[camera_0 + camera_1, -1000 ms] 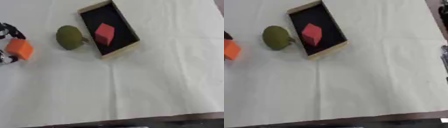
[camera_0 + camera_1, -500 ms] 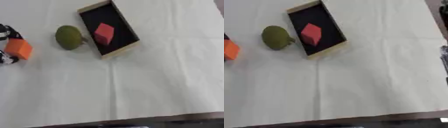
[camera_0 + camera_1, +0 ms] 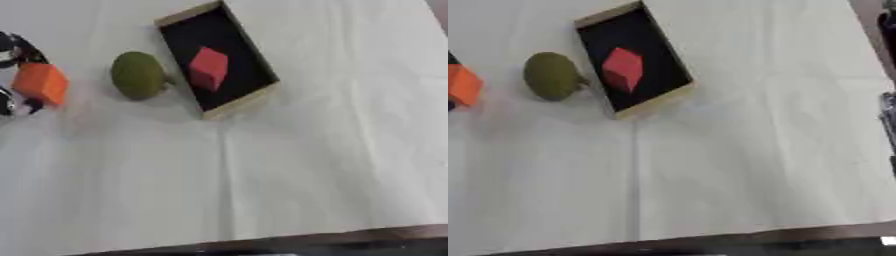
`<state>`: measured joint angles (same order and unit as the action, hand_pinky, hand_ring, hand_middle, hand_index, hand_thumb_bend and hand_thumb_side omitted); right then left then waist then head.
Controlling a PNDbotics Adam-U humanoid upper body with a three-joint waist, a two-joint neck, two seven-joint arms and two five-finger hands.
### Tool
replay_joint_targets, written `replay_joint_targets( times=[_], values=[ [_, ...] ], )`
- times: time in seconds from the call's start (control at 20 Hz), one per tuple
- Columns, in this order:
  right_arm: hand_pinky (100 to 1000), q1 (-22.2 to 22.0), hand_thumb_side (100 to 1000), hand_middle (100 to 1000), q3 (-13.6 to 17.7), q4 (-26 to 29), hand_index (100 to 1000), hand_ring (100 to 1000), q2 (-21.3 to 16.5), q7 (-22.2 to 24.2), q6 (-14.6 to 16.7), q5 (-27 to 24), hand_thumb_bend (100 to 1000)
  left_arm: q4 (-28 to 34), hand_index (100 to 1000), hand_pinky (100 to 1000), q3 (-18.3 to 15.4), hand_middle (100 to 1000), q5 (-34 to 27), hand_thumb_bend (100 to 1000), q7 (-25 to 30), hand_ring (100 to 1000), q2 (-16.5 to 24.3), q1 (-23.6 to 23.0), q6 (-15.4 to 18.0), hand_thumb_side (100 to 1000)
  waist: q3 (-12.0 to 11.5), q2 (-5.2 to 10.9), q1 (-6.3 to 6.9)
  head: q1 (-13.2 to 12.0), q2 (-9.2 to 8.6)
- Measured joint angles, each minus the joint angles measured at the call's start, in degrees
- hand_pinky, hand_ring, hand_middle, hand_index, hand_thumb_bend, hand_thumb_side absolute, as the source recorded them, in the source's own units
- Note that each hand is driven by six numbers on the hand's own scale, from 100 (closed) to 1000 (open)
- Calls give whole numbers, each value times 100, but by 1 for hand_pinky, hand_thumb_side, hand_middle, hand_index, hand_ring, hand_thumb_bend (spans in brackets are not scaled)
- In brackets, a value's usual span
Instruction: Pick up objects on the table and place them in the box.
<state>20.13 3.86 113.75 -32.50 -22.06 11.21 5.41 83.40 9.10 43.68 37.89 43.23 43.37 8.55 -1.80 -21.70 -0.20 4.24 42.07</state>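
Left hand grips the orange block, left of the box.

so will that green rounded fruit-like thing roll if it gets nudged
Probably: the olive-green rounded fruit-shaped object shows no flat side, so a push could send it wobbling along. It lies close beside the wooden box with the black inside, which might stop it. Its curved surface may slip from fingers.

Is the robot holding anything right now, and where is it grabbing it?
Yes. The left hand holds the orange block at the view's left edge, its fingers on the block's upper and lower ends.
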Motion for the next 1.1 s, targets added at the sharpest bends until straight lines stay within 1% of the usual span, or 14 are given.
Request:
replay_joint_targets(
  times=[0.15, 0.25, 0.45, 0.6, 0.8, 1.1],
  values=[
    [853, -2, 663, 780, 0, 0, 889, 785, 0, 1, 0, 0, 100, 195, 662, 750, -15, 532, -40, 244, 12, 637, 1, 202, -38, 100, -15, 2, 16, 37, 0],
    [853, -2, 662, 779, 0, 0, 888, 785, 0, 2, 0, 0, 100, 297, 665, 752, 0, 534, -77, 243, 47, 637, -8, 437, -58, 100, -23, 11, 24, 61, 0],
    [854, 2, 661, 779, -3, 0, 888, 785, -4, 24, 5, -2, 100, 316, 664, 749, 134, 531, -91, 240, 159, 632, -262, 1019, -36, 100, -3, 27, 65, 99, 1],
    [854, 3, 662, 779, -4, 0, 889, 785, -13, 54, 3, -7, 100, 72, 664, 749, 205, 529, -66, 237, 186, 627, -570, 1394, -30, 100, 40, 31, 88, 106, 1],
    [854, 27, 663, 778, -21, 0, 889, 786, -26, 83, 2, -37, 100, -382, 665, 748, 242, 528, 23, 233, 130, 624, -997, 1782, -49, 100, 112, 20, 135, 101, -3],
    [854, 124, 663, 778, -44, 0, 889, 786, -26, 136, 11, -67, 100, -1075, 676, 750, 253, 535, 307, 243, -85, 628, -1541, 2131, -91, 100, 244, -72, 194, 27, -81]
  ],
)
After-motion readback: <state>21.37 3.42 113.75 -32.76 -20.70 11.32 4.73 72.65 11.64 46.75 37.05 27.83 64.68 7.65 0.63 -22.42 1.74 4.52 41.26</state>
